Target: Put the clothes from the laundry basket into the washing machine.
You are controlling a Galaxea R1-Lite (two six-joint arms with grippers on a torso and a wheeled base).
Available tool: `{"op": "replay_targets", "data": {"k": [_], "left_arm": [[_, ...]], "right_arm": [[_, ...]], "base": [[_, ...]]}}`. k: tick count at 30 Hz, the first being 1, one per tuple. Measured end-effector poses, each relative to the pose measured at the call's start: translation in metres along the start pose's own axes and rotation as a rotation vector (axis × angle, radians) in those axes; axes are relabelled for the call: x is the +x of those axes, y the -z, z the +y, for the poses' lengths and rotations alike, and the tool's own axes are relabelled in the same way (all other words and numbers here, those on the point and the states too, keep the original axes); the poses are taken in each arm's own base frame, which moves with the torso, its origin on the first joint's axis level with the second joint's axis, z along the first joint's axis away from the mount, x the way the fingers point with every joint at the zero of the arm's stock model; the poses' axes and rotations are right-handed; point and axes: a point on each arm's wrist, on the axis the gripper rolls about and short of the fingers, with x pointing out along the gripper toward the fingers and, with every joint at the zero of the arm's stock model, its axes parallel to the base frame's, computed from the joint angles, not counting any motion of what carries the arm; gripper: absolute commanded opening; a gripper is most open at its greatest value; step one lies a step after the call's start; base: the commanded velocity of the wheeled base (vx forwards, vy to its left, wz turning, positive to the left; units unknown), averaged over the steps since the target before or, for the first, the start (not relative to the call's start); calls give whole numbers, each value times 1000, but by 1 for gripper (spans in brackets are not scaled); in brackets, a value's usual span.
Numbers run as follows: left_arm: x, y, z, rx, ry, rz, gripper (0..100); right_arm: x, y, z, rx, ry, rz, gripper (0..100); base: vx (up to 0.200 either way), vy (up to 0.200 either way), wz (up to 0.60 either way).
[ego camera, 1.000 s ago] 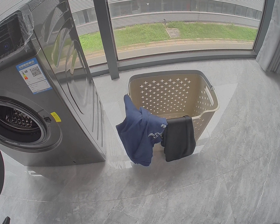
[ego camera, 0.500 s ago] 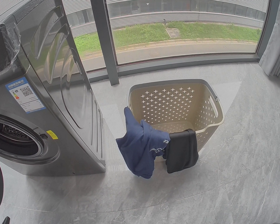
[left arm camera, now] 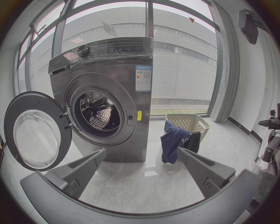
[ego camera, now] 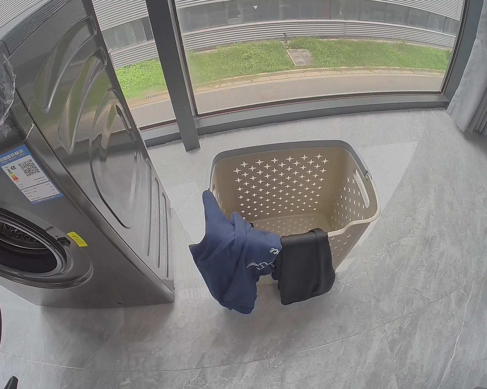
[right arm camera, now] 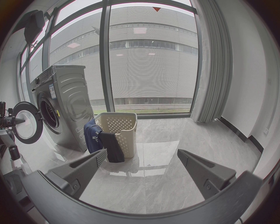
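The big grey washing machine [ego camera: 93,164] stands on the left, its round door [left arm camera: 38,131] swung open. The laundry basket [ego camera: 289,181] sits on the floor [ego camera: 334,356] just right of it. A blue shirt [ego camera: 231,258] and a black cloth [ego camera: 304,265] hang side by side over its near rim. The left pincer [left arm camera: 140,151] and right pincer [right arm camera: 141,151] are spread wide, holding nothing, well apart from the clothes.

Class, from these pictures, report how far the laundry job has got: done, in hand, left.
Done: the washing machine door stands open; the drum looks empty. In hand: nothing; left gripper and right gripper are open, short of the laundry basket. Left: the blue garment and black garment draped over its rim.
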Motion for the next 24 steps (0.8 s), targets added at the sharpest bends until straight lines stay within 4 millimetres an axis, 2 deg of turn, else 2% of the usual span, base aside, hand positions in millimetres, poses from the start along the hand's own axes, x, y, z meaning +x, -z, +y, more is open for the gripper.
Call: {"op": "replay_targets", "data": {"k": [7,14,18,24], "left_arm": [[0,0,0,0,0,0,100],[0,0,0,0,0,-1,100],[0,0,0,0,0,0,100],[0,0,0,0,0,0,100]], "right_arm": [[-1,-4,0,1,17,-23,100],[-5,-45,-1,12,-9,-102,100],[10,-58,-1,36,-55,-17,100],[49,-70,1,68,-141,149,100]], "base": [[0,0,0],[0,0,0],[0,0,0],[0,0,0]]}}
